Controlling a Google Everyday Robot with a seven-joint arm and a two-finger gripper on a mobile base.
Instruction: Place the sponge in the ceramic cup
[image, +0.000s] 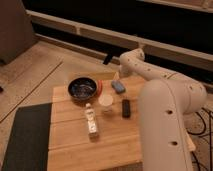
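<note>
A blue sponge (118, 87) lies on the wooden table (75, 145) near its far edge. The white ceramic cup (106, 101) stands upright just in front of it and slightly left, apart from it. My gripper (108, 59) is a pale shape at the end of the white arm (150, 75). It hangs beyond the table's far edge, up and slightly right of the sponge, holding nothing that I can see. The arm's thick near segment covers the table's right side.
A dark bowl (82, 88) sits left of the cup. A small bottle (91, 121) lies on its side in front of the cup. A black block (126, 108) rests right of the cup. A dark mat (27, 135) borders the table's left side.
</note>
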